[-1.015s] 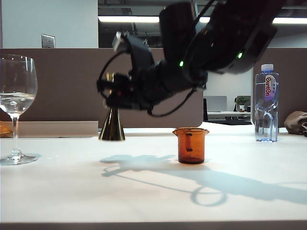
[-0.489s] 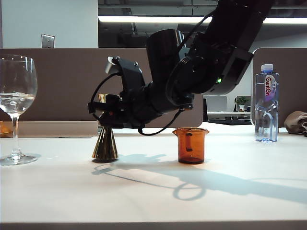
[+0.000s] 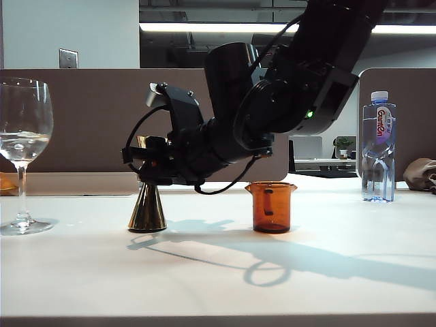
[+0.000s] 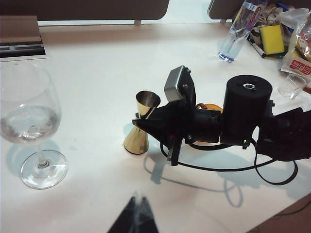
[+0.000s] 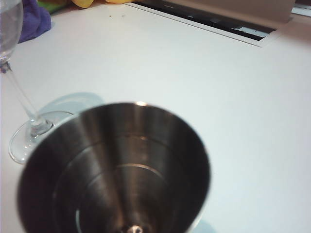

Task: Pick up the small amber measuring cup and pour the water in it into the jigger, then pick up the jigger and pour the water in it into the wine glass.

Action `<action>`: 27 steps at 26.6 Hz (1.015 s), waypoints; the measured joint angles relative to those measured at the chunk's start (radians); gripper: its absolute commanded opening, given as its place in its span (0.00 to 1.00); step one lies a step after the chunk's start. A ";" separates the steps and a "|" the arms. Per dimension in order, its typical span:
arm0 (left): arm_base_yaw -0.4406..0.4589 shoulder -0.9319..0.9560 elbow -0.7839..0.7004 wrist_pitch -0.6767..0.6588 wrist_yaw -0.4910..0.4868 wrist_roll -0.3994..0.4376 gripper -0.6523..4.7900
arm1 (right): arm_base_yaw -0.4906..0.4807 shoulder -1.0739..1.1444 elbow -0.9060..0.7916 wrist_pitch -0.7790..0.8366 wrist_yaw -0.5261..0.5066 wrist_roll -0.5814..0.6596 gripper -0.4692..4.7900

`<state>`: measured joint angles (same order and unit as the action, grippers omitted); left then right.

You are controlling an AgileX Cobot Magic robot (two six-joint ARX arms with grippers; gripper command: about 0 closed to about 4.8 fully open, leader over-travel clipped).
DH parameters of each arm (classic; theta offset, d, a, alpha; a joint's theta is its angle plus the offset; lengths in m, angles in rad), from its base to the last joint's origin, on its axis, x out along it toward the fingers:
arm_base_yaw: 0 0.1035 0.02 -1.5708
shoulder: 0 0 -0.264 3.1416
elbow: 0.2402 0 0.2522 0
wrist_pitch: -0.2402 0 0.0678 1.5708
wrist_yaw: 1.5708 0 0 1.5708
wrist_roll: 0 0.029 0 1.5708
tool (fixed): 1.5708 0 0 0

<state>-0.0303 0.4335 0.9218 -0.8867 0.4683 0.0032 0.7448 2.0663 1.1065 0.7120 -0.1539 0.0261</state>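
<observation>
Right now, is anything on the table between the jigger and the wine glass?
Nothing visible. The jigger stands upright with the right pincer at its waist; bare table runs to the wine glass. The small amber measuring cup is on the far side.

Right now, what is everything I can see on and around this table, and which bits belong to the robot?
Gold metal hourglass jigger: one, shiny gold, standing upright on the table, left of the amber cup.
Small amber glass measuring cup: one, translucent amber-brown, upright near the table's middle.
Tall clear stemmed wine glass: one, colourless, some water in it, far left.
Clear plastic water bottle: one, white cap, far right at the back.
White table: one.
Yellow sponge: one, among clutter beyond the bottle.
Small clear tumbler: one, near that clutter.
Right gripper: one, black, at the jigger's waist.
Left gripper: one, dark, only its tip shows, hovering near the wine glass.
</observation>
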 measured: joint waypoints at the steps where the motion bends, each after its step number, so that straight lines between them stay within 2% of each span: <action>1: 0.000 0.000 0.000 0.000 0.000 0.000 0.12 | 0.002 0.000 0.000 0.000 0.001 0.000 0.37; 5: 0.000 0.000 0.000 0.000 0.000 0.000 0.12 | 0.006 0.000 0.000 -0.004 0.000 0.000 0.38; 6: 0.000 0.000 0.000 0.000 0.000 0.000 0.12 | 0.006 0.000 0.000 -0.007 0.000 0.000 0.43; 13: 0.000 0.000 0.000 0.000 0.000 0.000 0.12 | 0.008 0.000 0.001 -0.052 0.047 0.000 0.51; 17: 0.000 0.000 0.000 0.000 0.000 0.000 0.12 | 0.010 0.000 0.001 -0.053 0.048 0.000 0.67; 21: 0.000 0.000 0.000 0.000 0.000 0.000 0.12 | 0.024 -0.001 0.001 -0.063 0.056 0.000 0.68; 25: 0.000 0.000 0.000 0.000 0.000 0.000 0.12 | 0.030 -0.010 0.000 -0.091 0.057 0.000 0.75; 27: 0.000 0.000 0.000 0.000 0.000 0.000 0.12 | 0.033 -0.028 0.000 -0.128 0.075 0.000 0.75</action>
<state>-0.0303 0.4332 0.9218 -0.8867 0.4683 0.0032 0.7780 2.0380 1.1065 0.5842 -0.0792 0.0257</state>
